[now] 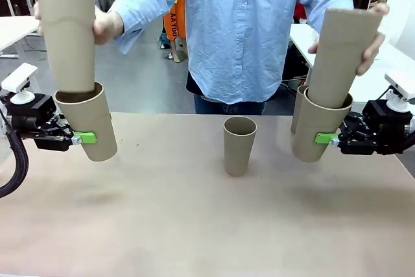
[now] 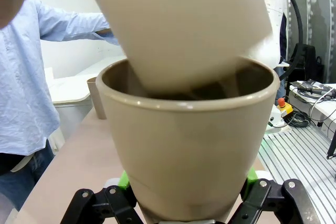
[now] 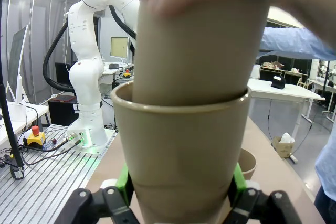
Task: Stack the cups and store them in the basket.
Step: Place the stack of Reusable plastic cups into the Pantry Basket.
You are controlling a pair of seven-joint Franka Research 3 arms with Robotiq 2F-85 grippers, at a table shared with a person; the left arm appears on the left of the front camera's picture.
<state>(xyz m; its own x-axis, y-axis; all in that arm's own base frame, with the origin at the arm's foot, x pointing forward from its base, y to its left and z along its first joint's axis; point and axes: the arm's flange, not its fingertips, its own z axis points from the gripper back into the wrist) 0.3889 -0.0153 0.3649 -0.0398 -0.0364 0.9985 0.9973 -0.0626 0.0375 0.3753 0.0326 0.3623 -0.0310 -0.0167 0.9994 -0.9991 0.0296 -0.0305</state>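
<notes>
The cups are being stacked at two points at once. The left held cup (image 1: 91, 128) is being gripped firmly by the left gripper (image 1: 83, 138) above the table (image 1: 194, 225), toward its far left corner. It is tilted, and the left upper cup (image 1: 68, 37) is being lowered into it by a person's hand (image 1: 107, 27). The right held cup (image 1: 318, 131) is being gripped in the same way by the right gripper (image 1: 326, 139) toward the far right corner. The right upper cup (image 1: 343, 56) is being pressed into it by the person's other hand (image 1: 373, 43). The centre cup (image 1: 238, 144) is standing upright near the middle of the far edge, and a rear cup (image 1: 298, 111) is being partly hidden behind the right held cup.

Probable faults:
- On the left, the two cup axes are not being kept parallel. The upper cup's base is likely to catch on the rim and twist the held cup between the jaws.
- On the right, downward pressure is likely to push the held cup down through the jaws, or to wedge the pair too tightly.

In the front view, both held cups are being shown clear of the surface. In the left wrist view, the slanted entry inside the mouth and a green pad (image 2: 124, 179) on the cup's lower wall are being shown. In the right wrist view, the upper cup is being shown entering almost squarely.
</notes>
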